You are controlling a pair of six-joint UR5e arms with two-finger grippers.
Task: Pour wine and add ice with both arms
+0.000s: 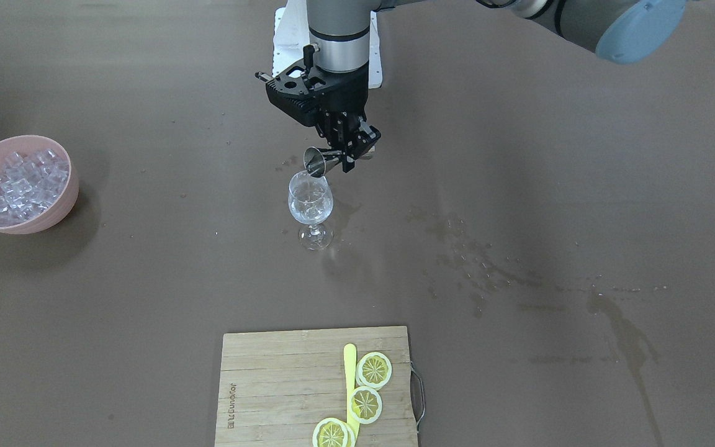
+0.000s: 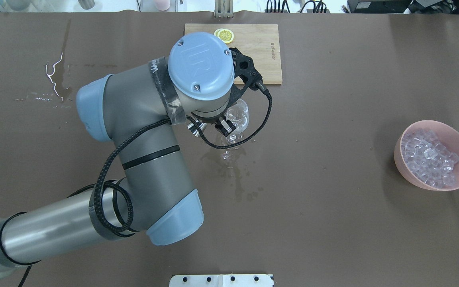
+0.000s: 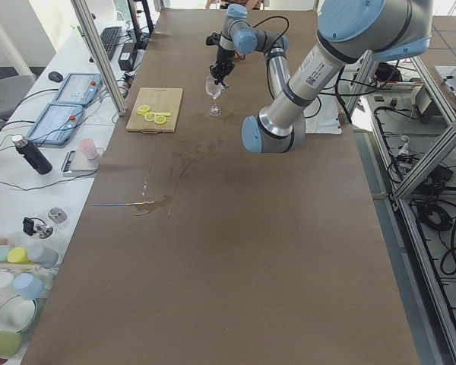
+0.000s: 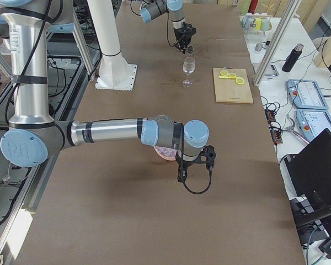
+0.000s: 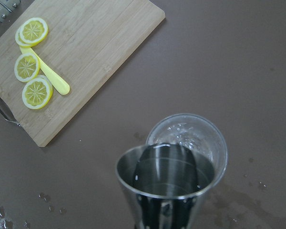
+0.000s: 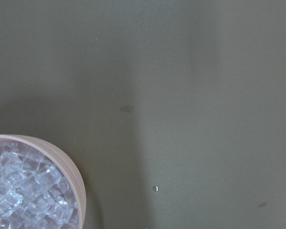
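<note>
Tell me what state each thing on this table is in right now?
left gripper, shut on the jigger.
jigger, tipped, mouth over the wine glass.
wine glass, upright, a little clear liquid inside.
bowl, upright, heaped with ice.
lemon slices, flat on the cutting board.
right gripper, near the bowl; open or shut, cannot tell.

Robotics lab — aluminium frame (image 3: 99, 53); teach pendants (image 4: 306, 93); cables (image 3: 433, 217).

Bright even overhead light, soft shadows, wrist cams slightly blurry.
</note>
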